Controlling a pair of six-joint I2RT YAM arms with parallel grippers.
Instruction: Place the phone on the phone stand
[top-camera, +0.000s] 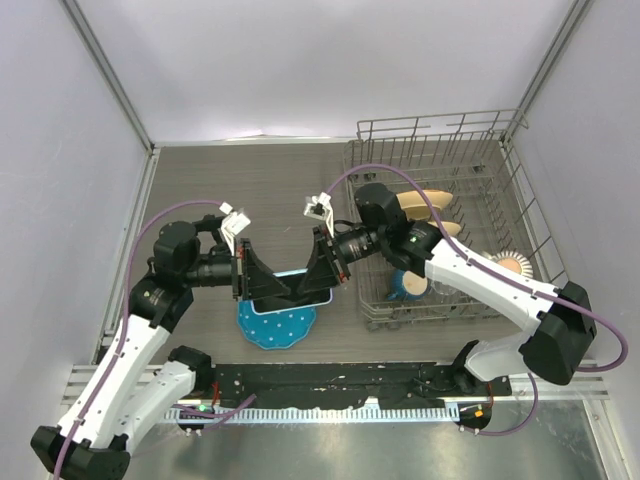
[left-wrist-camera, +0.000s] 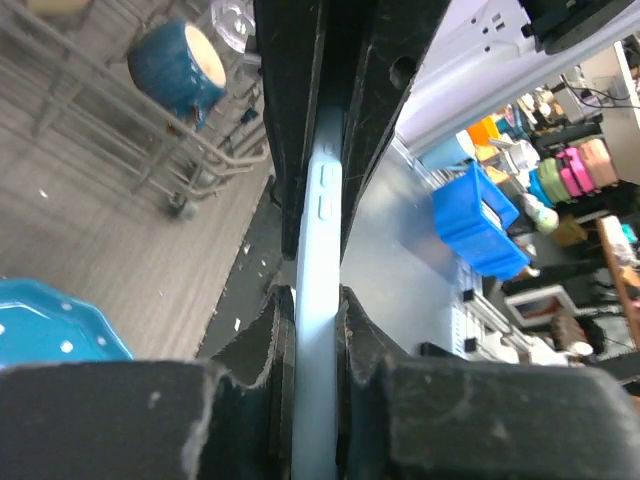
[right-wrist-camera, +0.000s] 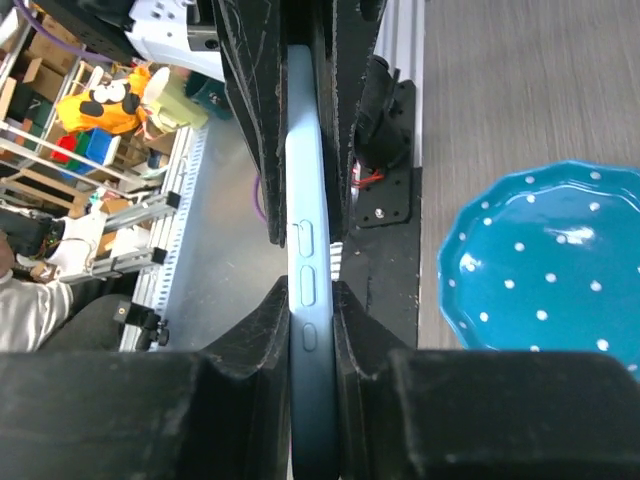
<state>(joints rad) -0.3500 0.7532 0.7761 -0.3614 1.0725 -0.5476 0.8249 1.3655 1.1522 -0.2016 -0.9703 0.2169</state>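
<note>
Spanning the gap between the two arms, the phone (top-camera: 290, 290) hangs in the air over the near side of the table (top-camera: 250, 180), directly above the blue plate (top-camera: 275, 325). Its long axis runs left to right from one gripper to the other. The left gripper (top-camera: 262, 283) is closed on one short end and the right gripper (top-camera: 318, 272) on the other, each narrowed to the thickness of the case. Only the overhead view shows the phone's dark face, turned up toward the camera with a pale blue rim around it. Both wrist views catch it purely edge-on. From the left wrist it is a slim, smooth, light blue strip (left-wrist-camera: 318, 290) carrying two small side buttons, pinched between that arm's rough black fingers (left-wrist-camera: 262, 345), with the right arm's fingers closing on it farther up. The right wrist view shows the same rounded edge (right-wrist-camera: 305, 250) with three buttons. It also shows the glossy, scalloped, white-dotted plate (right-wrist-camera: 550, 260) lying below on grey wood-grain. A blue mug (left-wrist-camera: 180, 60) lies in the wire dish rack (top-camera: 450, 150) off to the right.
</note>
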